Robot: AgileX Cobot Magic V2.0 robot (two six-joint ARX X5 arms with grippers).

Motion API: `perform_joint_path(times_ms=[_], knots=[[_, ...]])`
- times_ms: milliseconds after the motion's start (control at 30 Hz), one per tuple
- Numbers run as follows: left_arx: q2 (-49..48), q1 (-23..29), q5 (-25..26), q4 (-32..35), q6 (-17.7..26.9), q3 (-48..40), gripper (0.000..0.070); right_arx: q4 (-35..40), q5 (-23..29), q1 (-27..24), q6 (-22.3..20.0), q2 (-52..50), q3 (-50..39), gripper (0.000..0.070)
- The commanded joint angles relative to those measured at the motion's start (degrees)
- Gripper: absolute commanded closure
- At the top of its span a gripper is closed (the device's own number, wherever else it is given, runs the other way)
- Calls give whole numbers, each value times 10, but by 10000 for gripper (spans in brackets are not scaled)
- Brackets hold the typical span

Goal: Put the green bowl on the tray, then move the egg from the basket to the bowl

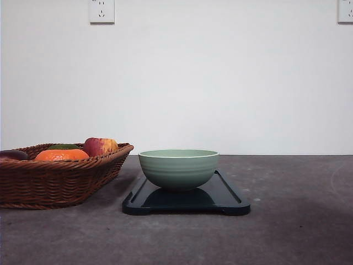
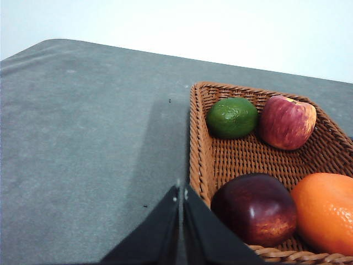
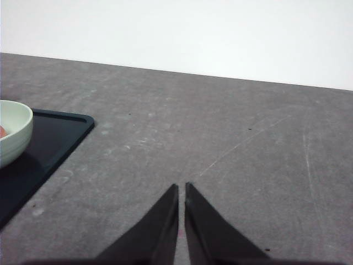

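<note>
The green bowl (image 1: 178,168) stands upright on the dark tray (image 1: 226,199) at the table's middle. In the right wrist view, a reddish sliver of the egg (image 3: 2,131) peeks out inside the bowl (image 3: 14,135) at the frame's edge; the front view hides the bowl's inside. The wicker basket (image 1: 55,179) sits to the left of the tray. My left gripper (image 2: 181,193) is shut and empty, just outside the basket's (image 2: 197,143) near corner. My right gripper (image 3: 181,187) is shut and empty over bare table, to the right of the tray (image 3: 60,138).
The basket holds a green lime (image 2: 232,117), a red-yellow apple (image 2: 287,121), a dark maroon fruit (image 2: 253,207) and an orange (image 2: 325,212). Grey tabletop (image 3: 231,143) stretches right of the tray. A white wall with sockets (image 1: 101,10) stands behind.
</note>
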Motion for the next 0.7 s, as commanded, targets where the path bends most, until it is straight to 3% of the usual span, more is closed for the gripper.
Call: perform_joint_path(times_ms=[0, 667], knots=[[0, 1, 1, -3, 5, -10, 700, 6, 0, 0, 7, 1, -2, 688], [0, 1, 1, -3, 5, -10, 700, 6, 0, 0, 7, 1, -2, 688]])
